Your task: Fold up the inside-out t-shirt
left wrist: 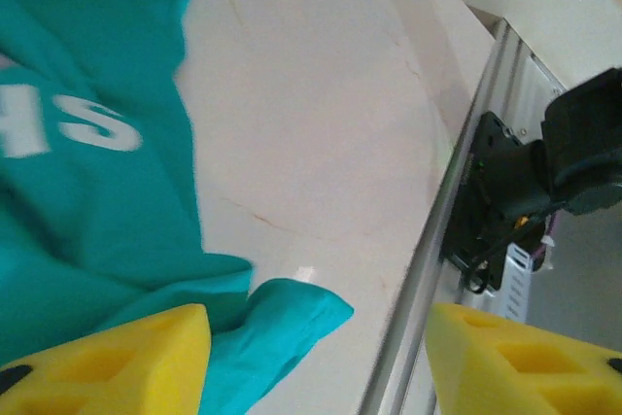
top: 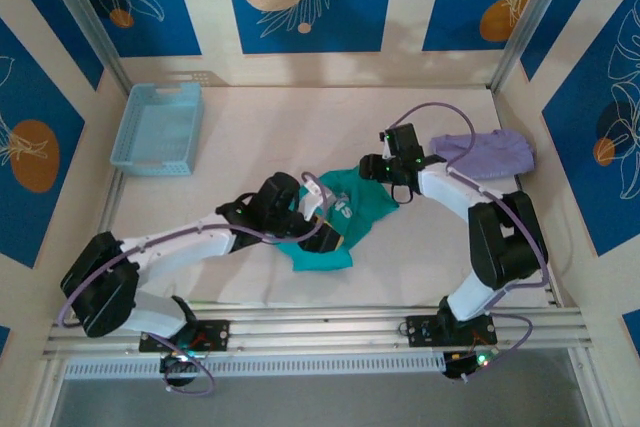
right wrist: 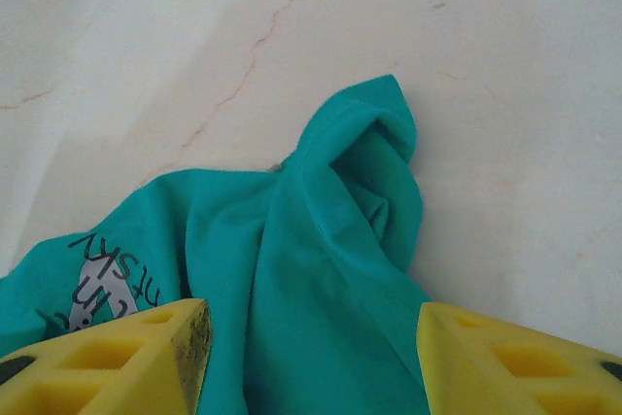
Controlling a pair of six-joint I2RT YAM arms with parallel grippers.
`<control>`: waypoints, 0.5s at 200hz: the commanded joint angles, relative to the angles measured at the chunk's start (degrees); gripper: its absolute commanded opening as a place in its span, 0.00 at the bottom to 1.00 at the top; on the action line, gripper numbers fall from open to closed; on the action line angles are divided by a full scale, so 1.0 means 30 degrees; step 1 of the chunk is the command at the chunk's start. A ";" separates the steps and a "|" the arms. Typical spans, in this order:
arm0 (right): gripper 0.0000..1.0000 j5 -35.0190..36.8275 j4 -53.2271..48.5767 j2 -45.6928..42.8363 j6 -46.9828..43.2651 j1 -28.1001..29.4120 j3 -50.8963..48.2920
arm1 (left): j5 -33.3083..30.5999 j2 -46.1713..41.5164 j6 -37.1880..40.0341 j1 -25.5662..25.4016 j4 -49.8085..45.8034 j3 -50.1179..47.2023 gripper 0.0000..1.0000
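Observation:
The inside-out t-shirt (top: pixel 372 205) is a teal heap at the middle of the table, with white lettering (left wrist: pixel 92 123) showing. My left gripper (top: pixel 322 202) hovers over its left side. In the left wrist view this gripper (left wrist: pixel 316 357) is open, its yellow fingers (left wrist: pixel 126 362) wide apart, and a loose teal corner (left wrist: pixel 282 323) lies on the table beside the left finger. My right gripper (top: pixel 383 175) is over the shirt's upper right edge. In the right wrist view it (right wrist: pixel 306 347) stands open, with bunched cloth (right wrist: pixel 321 259) lying between the yellow pads.
A light blue basket (top: pixel 157 129) stands at the back left. A pale lavender folded garment (top: pixel 490 152) lies at the back right, behind the right arm. The metal rail (left wrist: pixel 437 240) and a black arm base (left wrist: pixel 525 182) run along the near table edge.

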 commanded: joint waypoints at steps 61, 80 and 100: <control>0.58 0.1107 -0.3270 0.5331 -0.1418 0.0012 0.5030 | -0.3116 0.0528 -0.5307 0.7493 0.1949 -0.1285 0.75; 0.57 0.0728 -0.3560 0.6231 -0.1426 0.0039 0.5615 | -0.2967 0.2690 -0.5187 0.7562 0.2001 -0.0230 0.73; 0.55 0.0745 -0.3524 0.6644 -0.1389 0.0023 0.5842 | -0.1942 0.4782 -0.5463 0.7566 0.2810 0.0451 0.66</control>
